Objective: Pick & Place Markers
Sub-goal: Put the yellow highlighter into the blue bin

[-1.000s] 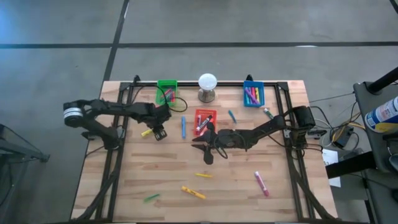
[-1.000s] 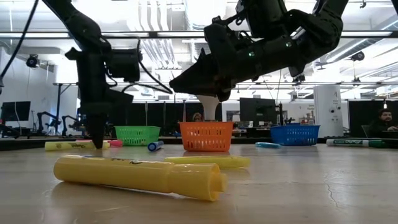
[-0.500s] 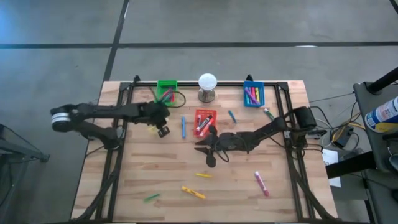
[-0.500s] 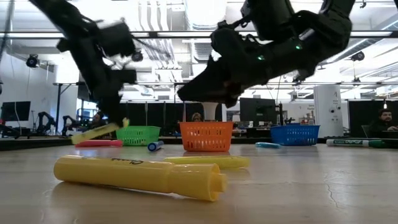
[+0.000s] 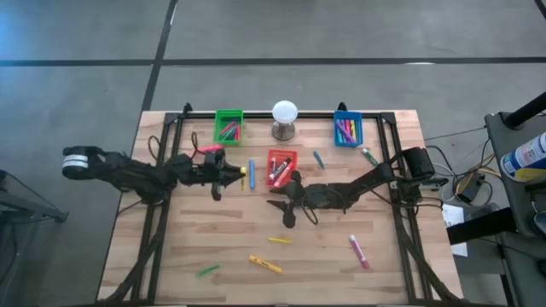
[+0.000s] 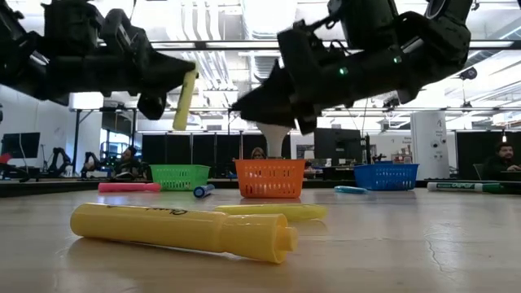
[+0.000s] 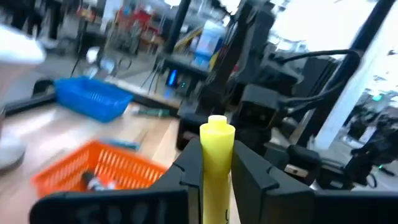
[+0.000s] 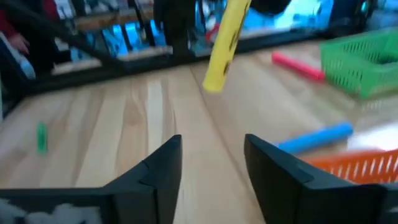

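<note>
above the table, left of the red bin (image 5: 281, 165), i have a yellow marker (image 6: 185, 99) clamped in my left gripper (image 5: 238, 174). my right gripper (image 5: 281, 207) hovers mid-table, fingers (image 8: 155, 171) apart, empty. other markers (image 5: 265, 263) lie scattered.

My four camera feeds

Overhead looks straight down; my low one sits at tabletop, facing twelve o'clock; both wrist cameras look forward close-in. All share the orange bin (image 6: 269, 178) mid-table.

Bright markers on a pale wooden table (image 5: 171, 256)

A yellow marker (image 7: 216, 163) sits in the dark left pincer (image 7: 214, 177); bins are green (image 5: 228, 126), red (image 5: 281, 165) and blue (image 5: 347, 129).
</note>
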{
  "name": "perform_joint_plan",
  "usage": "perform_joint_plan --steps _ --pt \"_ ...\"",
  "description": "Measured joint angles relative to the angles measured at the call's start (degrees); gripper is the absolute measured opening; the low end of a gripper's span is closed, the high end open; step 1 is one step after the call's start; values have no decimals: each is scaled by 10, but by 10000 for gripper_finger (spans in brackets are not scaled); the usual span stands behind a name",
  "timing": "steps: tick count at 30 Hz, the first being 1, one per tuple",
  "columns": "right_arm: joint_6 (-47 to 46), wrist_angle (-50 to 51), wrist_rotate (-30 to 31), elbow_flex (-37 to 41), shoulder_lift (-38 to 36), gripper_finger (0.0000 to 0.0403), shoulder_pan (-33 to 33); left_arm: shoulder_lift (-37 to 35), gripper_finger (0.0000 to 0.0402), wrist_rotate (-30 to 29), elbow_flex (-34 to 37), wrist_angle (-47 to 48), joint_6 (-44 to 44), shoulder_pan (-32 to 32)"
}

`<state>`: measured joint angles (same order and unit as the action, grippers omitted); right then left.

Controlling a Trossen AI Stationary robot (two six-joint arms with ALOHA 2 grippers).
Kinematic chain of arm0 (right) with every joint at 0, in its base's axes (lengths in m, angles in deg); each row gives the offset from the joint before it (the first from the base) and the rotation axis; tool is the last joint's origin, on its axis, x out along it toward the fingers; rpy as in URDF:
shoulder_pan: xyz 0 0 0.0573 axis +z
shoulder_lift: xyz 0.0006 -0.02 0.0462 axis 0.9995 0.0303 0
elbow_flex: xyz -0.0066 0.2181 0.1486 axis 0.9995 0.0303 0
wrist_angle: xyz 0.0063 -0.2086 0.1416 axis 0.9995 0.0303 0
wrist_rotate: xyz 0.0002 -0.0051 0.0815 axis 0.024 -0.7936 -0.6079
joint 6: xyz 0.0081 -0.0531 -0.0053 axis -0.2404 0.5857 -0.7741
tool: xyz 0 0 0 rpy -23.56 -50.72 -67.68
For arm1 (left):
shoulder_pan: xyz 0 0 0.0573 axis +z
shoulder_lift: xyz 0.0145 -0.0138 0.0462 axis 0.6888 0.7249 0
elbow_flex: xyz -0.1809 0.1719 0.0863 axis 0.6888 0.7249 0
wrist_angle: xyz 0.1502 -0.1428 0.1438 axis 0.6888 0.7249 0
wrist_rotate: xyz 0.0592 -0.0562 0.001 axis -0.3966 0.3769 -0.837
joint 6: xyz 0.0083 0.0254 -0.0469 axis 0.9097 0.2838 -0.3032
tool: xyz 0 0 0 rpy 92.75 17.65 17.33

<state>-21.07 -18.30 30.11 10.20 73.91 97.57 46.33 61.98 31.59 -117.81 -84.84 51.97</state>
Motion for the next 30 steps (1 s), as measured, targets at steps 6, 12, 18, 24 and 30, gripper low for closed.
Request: perform_joint_plan --steps 6,12,18,24,30 --pt "17 -86 9 -2 0 214 -9 70 46 23 -24 -66 30 -29" --pt "20 -87 4 -33 4 226 -27 131 46 35 -86 -72 71 -54" --pt "34 -85 -40 -51 5 218 -27 178 46 35 -124 -74 83 -54" --pt "34 -74 -38 -54 5 177 -28 199 46 50 -141 -107 83 -54" --pt "34 -62 -38 -53 3 86 -28 193 66 50 -135 -113 66 -53"
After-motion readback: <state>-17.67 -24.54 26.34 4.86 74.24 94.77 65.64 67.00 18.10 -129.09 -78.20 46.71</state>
